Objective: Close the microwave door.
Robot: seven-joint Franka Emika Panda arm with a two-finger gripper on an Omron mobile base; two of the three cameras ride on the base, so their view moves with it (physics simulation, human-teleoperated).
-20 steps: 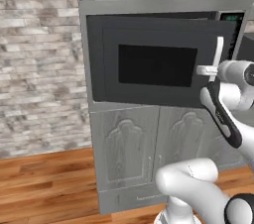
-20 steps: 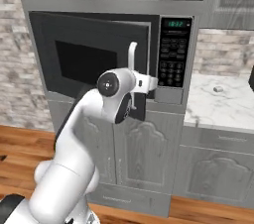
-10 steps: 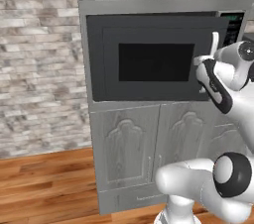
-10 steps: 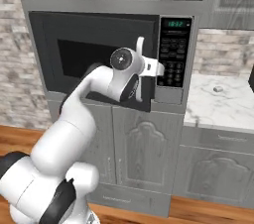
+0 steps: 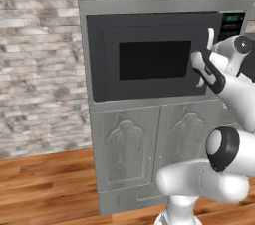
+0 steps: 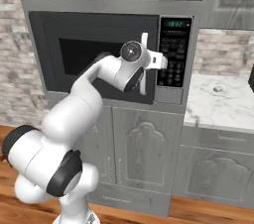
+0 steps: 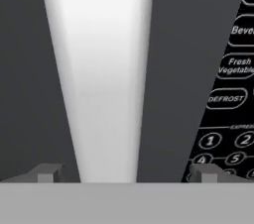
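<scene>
I had the grey cabinets point(image 5: 149, 154) across both base views, with the microwave point(image 6: 114, 54) built into them above the lower doors and a marble counter point(image 6: 223, 106) off to its right. The microwave door point(image 5: 149, 57) was the big black panel across the front. From the left base camera it sat nearly flat against the oven, and I could see none of the interior. From the right base camera its handle edge seemed to stand a little proud of the keypad panel point(image 6: 174, 52), though I could not tell whether a real gap was left there.

The arm reached up across the door, and the gripper point(image 6: 158, 61) was at the white bar handle point(image 5: 210, 40), close in on it. Through the hand camera the handle point(image 7: 99, 79) ran up between the two fingertips point(image 7: 47, 172), which stood apart on either side of it, so the jaws were spread and held nothing. I could not tell whether either tip touched the bar.

My judgement was that most of the swing was done. What remained was a last short push to seat the door fully, then backing the hand away.
</scene>
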